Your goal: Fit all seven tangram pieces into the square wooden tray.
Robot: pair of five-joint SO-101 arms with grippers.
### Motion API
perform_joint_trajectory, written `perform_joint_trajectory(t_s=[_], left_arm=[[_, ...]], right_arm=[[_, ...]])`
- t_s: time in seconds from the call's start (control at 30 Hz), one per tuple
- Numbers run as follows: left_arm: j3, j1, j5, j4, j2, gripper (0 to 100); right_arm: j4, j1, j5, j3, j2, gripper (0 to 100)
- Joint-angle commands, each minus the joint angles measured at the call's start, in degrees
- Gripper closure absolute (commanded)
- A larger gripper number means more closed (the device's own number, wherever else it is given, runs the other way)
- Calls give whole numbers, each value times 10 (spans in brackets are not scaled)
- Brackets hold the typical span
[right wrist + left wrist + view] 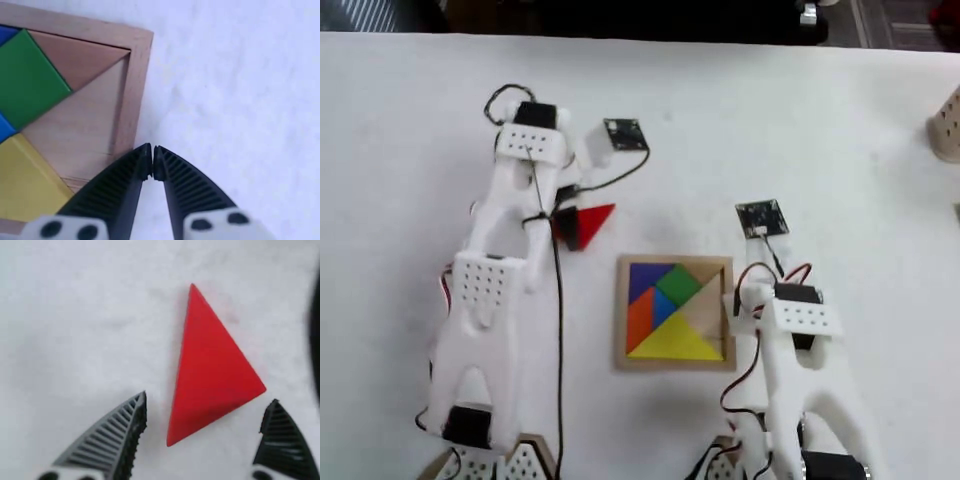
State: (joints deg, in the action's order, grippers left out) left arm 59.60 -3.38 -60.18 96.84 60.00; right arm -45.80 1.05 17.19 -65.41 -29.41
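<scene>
Red triangle [210, 375]: flat on the bench [770, 120], outside the tray [675, 362], near its left side.
Left claw [207, 399]: open, straddling the triangle, apparently poised to pinch it.
Gap [80, 135]: bare triangle by the tray's right wall, likely red's slot.
Right claw [152, 150]: closed, empty, at the tray rim.

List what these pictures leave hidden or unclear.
1. High view: the left arm covers one end of the red triangle.
2. Right wrist view: the picture's edges cut off most of the wooden tray, and the shut right hand covers part of its rim.
3. Both views: whether the brown triangle in the tray's corner is a piece or bare wood.
</scene>
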Motion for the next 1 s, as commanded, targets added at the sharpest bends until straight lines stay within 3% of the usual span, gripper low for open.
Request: perform_joint_trajectory(t_s=[0.0,0.5,0.97], left_arm=[[22,2,15,-14,-13,649],[49,-12,17,-46,46,649],[-18,-11,-15,-63,45,650]], right_arm=[[11,-6,13,22,1,981],[11,-7,13,22,1,981],[12,-18,13,18,0,981]])
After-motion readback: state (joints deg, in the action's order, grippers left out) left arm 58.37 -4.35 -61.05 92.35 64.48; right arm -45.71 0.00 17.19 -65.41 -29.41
